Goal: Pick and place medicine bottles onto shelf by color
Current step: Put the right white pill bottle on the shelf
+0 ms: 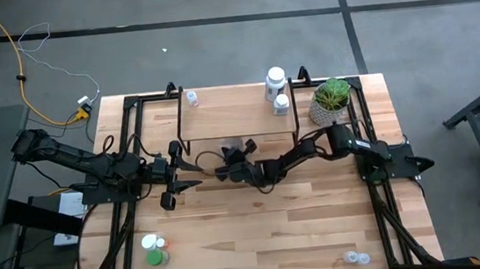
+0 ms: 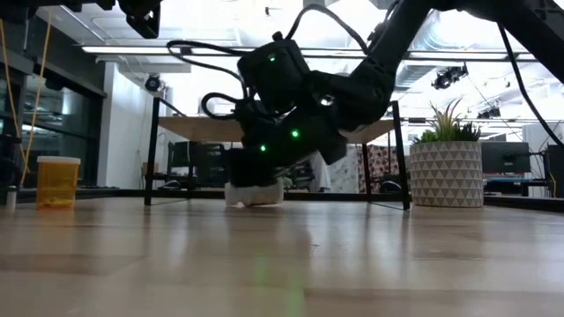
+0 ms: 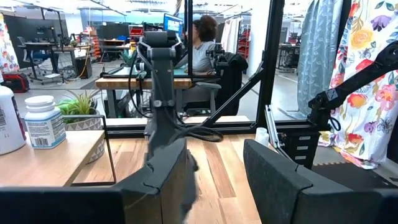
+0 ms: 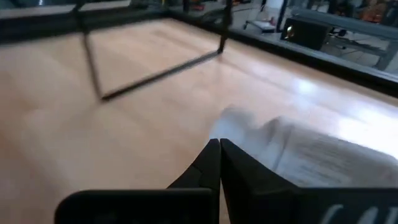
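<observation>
Lying sideways, white labelled bottle [image 4: 311,155]

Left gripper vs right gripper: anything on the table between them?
High view: only bare wooden tabletop between the left gripper and right gripper.

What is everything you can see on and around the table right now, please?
shelf: one, light wood, far centre
white medicine bottles: two, shelf's right end
clear bottle: one, shelf's left end
lying white bottle: one, tabletop at shelf front
green bottle: one, near-left corner
orange bottle: one, near-left
small clear bottles: two, near-right corner
potted plant: one, green, right of shelf
left end effector: open, left of shelf
right end effector: shut, beside lying bottle
</observation>
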Controlling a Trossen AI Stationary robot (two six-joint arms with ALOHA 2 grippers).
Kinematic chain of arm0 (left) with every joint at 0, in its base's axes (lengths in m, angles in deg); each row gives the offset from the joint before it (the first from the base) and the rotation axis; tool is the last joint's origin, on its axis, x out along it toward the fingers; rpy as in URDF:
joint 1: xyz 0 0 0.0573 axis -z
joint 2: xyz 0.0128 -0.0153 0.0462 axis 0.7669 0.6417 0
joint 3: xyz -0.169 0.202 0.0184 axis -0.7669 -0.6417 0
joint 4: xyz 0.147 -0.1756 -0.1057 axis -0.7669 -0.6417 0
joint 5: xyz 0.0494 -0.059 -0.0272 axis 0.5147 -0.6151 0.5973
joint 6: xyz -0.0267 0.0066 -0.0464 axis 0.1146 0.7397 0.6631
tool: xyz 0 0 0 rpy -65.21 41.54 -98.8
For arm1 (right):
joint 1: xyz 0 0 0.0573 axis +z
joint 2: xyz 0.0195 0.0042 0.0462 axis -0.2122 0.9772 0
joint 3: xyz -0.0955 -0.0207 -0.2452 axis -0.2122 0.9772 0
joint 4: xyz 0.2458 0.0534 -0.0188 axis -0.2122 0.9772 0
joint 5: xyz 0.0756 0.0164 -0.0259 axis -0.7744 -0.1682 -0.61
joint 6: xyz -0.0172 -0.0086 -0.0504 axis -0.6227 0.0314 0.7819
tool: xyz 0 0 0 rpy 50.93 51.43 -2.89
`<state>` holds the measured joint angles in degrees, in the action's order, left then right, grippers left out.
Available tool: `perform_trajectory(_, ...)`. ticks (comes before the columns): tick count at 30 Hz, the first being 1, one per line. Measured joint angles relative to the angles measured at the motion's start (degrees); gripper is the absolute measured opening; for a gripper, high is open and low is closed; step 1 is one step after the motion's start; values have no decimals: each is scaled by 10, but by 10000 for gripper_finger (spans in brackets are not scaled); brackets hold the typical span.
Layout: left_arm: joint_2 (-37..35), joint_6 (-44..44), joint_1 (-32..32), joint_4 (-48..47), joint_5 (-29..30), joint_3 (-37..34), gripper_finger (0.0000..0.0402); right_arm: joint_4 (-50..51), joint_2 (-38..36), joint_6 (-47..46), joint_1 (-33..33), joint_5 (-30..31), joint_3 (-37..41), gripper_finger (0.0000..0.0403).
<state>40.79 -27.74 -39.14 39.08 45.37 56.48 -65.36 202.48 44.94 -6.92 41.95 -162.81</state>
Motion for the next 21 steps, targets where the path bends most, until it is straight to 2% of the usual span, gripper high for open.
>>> perform_trajectory(7, 0, 0, 0, 0, 0, 0, 149, 131, -22, -65, 48, -32, 0, 0)
perform_trajectory(12, 0, 1, 0, 0, 0, 0, 149, 156, -53, -56, 73, 43, 1, 0)
perform_trajectory(15, 0, 8, 0, 0, 0, 0, 149, 146, -62, -46, 63, 90, 0, 0)
perform_trajectory(21, 0, 9, 0, 0, 0, 0, 149, 110, -62, -50, 20, 114, 0, 0)
